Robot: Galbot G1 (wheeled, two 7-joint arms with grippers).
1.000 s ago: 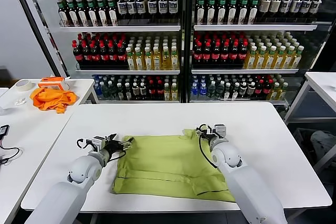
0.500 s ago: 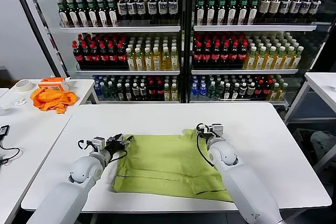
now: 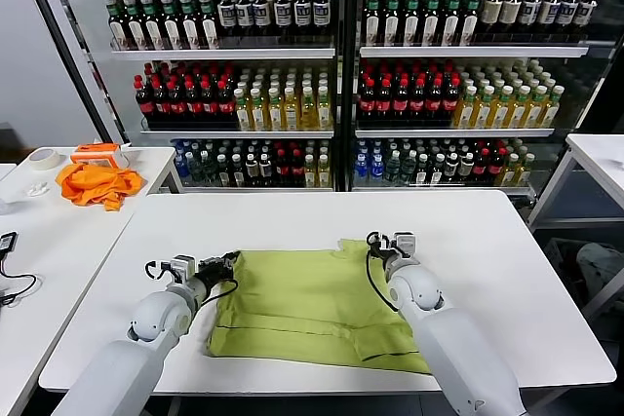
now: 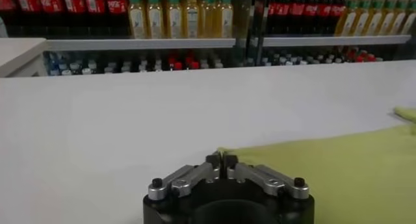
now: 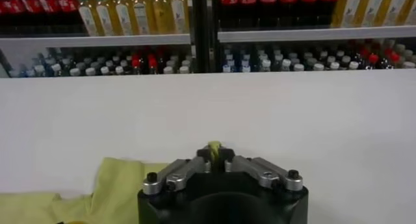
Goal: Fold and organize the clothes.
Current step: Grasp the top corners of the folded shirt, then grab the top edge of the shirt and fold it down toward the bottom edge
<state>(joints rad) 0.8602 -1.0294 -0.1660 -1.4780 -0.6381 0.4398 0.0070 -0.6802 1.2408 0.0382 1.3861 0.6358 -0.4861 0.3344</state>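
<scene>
T-shirt (image 3: 312, 304) on table (image 3: 487, 241), shelves (image 3: 336, 65) behind, cloth (image 3: 96, 183) far left

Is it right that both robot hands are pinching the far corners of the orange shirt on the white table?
Not quite: the T-shirt is yellow-green, as the head view shows. The orange cloth lies on another table. The left gripper and right gripper do pinch its far corners on the white table.

At twelve o'clock a glass-fronted drinks cooler (image 3: 336, 65) fills the back wall, its white shelves (image 3: 229, 52) packed with rows of dark, red-capped and yellow bottles (image 3: 283, 104). The white tabletop (image 3: 322, 211) stands before it. At nine o'clock a second white table (image 3: 58, 231) carries an orange cloth (image 3: 95, 183) and a tape roll (image 3: 43, 157); at three o'clock, another table edge (image 3: 597, 153)
</scene>
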